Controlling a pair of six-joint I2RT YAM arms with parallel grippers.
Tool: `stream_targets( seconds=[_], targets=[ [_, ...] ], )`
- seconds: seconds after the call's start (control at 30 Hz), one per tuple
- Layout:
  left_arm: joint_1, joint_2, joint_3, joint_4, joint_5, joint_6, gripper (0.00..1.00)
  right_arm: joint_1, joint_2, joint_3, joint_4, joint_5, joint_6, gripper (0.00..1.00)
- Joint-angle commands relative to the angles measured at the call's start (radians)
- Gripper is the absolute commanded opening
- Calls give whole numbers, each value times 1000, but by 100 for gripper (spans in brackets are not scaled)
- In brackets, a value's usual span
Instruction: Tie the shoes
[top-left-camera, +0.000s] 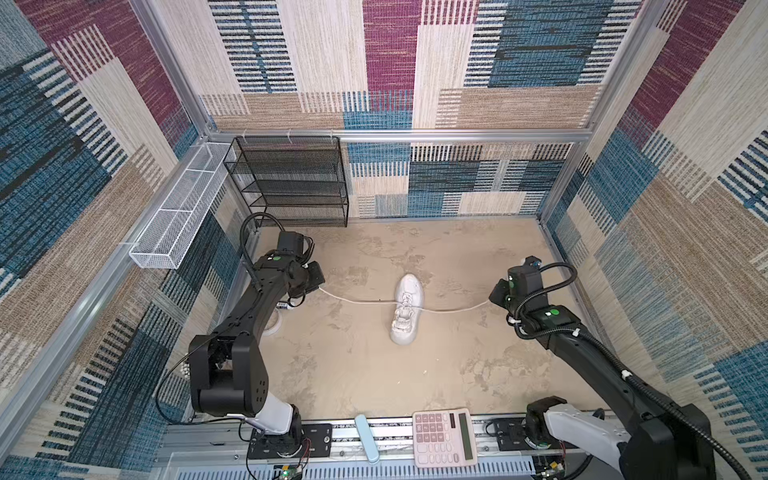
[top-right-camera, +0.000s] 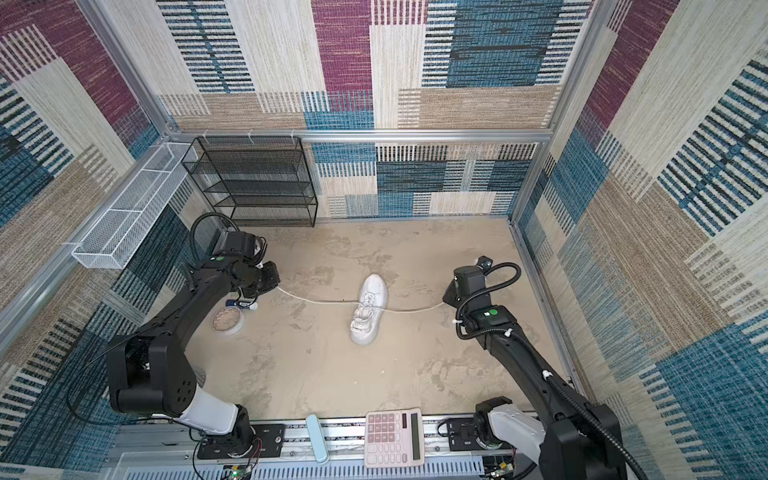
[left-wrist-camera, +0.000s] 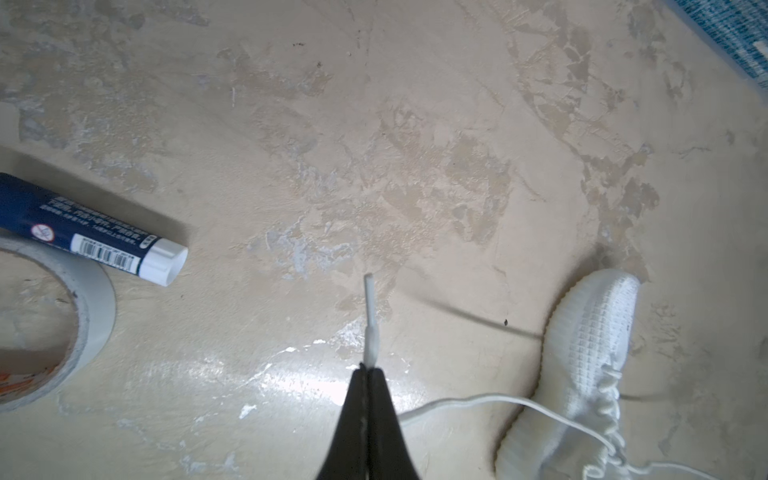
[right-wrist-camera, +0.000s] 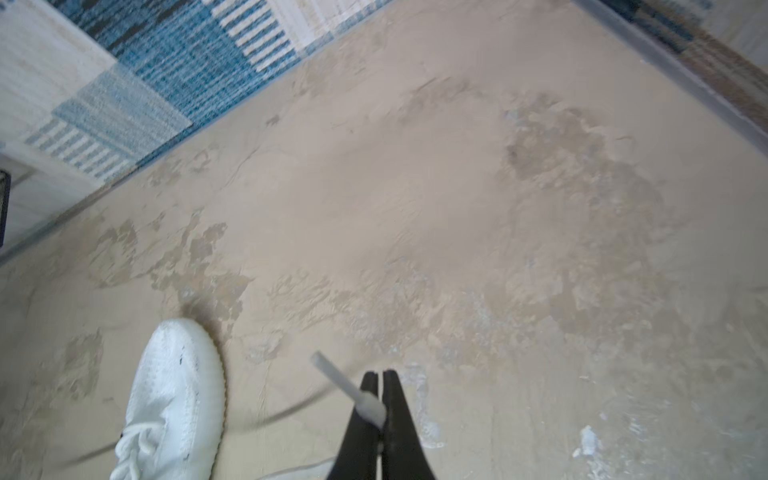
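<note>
The white sneaker lies near the middle of the table, with its toe toward 12 o'clock in both top views. The left lace runs out toward 9 o'clock to the left gripper. The right lace runs toward 3 o'clock to the right gripper. Both grippers are clenched, each pinching its lace just behind the stiff tip, which sticks out past the jaws.

The hold is very close to the lace ends, so I think a strong pull can draw a lace out of the jaws. Both laces are almost stretched, and nothing holds the sneaker down, so more pulling can drag or turn it. A tape roll and a blue tube lie near the left gripper, at about 8 o'clock from it. A low sweep there can knock them.
</note>
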Motion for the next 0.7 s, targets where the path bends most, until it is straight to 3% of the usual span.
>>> stream_targets(
  seconds=[0.0,0.37,0.67],
  targets=[
    [1,-8,17,24,36,14,0,72,62,61,25,-32,-57,0],
    [0,-25,15,42,89,8,0,320,408,407,-41,-60,-9,0],
    [-1,-17,10,66,125,13,0,400,567,579,-55,-141,52,0]
  ],
)
